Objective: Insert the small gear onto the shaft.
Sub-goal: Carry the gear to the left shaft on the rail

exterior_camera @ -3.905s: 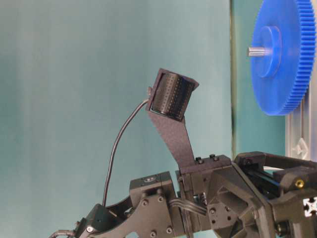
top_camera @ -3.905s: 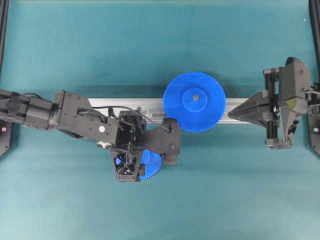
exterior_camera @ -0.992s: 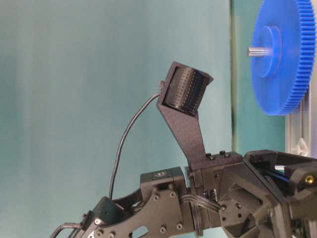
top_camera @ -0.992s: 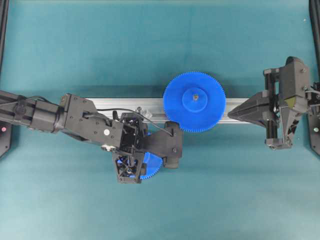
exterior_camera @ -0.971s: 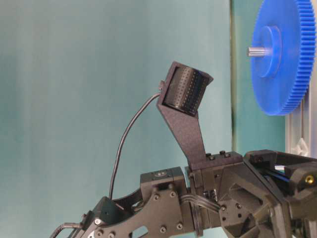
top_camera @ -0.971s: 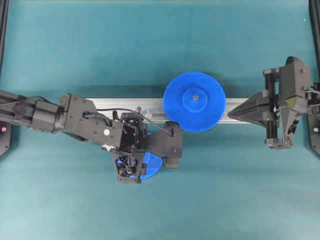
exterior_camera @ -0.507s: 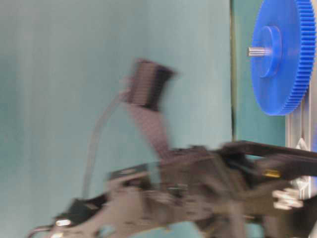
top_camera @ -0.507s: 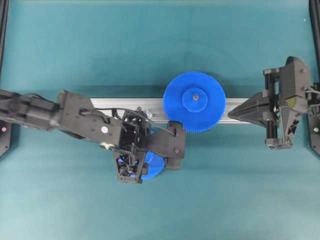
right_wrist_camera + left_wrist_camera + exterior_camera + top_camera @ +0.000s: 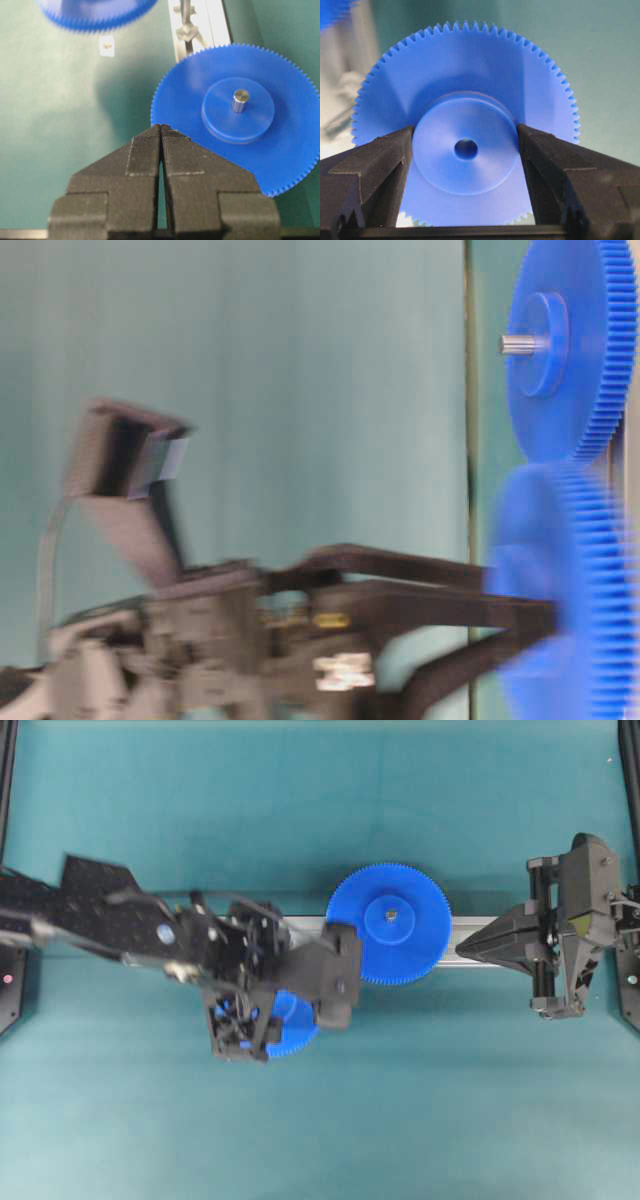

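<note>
The left gripper [image 9: 466, 145] holds the small gear [image 9: 465, 115] by its raised round hub: in the left wrist view the two black fingers [image 9: 380, 170] press against either side of the hub, so the jaws stand fairly wide but are closed on the part, with the centre hole visible between them. From overhead the small gear [image 9: 285, 1025] shows as a blue toothed edge peeking out from under the left gripper [image 9: 240, 1020], just below the silvery rail [image 9: 470, 935] and down-left of the large gear [image 9: 389, 924]. In the blurred table-level view the small gear [image 9: 560, 590] sits just beside the large gear [image 9: 565, 350]; whether their teeth touch cannot be told. The shaft [image 9: 185, 15] appears in the right wrist view as a thin silvery pin on a small angular base on the rail, beyond the large gear [image 9: 240, 115], and it stands bare. The right gripper [image 9: 161, 132] hangs near the rail's far end with its jaws pressed together on nothing, over the teal tabletop [image 9: 320, 1140].
</note>
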Controlling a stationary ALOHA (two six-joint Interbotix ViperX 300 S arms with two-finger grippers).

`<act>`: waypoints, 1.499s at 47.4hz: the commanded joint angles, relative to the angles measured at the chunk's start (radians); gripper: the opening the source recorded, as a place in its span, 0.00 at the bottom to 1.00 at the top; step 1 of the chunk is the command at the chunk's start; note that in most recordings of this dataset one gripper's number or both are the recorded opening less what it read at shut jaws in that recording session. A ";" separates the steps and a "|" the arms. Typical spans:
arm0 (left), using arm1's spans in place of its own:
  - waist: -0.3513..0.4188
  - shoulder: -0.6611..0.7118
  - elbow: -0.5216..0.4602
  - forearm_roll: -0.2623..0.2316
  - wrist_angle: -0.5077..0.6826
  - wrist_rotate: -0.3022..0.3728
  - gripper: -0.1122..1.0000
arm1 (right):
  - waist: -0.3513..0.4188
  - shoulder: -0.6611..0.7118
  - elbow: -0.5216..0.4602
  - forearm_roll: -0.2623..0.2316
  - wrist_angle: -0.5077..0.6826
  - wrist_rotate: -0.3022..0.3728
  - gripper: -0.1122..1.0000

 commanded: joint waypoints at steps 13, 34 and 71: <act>0.069 -0.054 -0.118 0.005 0.094 0.087 0.72 | -0.002 -0.003 -0.006 0.003 -0.017 0.008 0.13; 0.123 -0.044 -0.138 0.003 0.138 0.132 0.72 | -0.002 -0.003 -0.005 0.003 -0.021 0.008 0.13; 0.169 0.029 -0.078 0.005 0.058 0.129 0.72 | -0.002 -0.003 -0.002 0.003 -0.026 0.008 0.13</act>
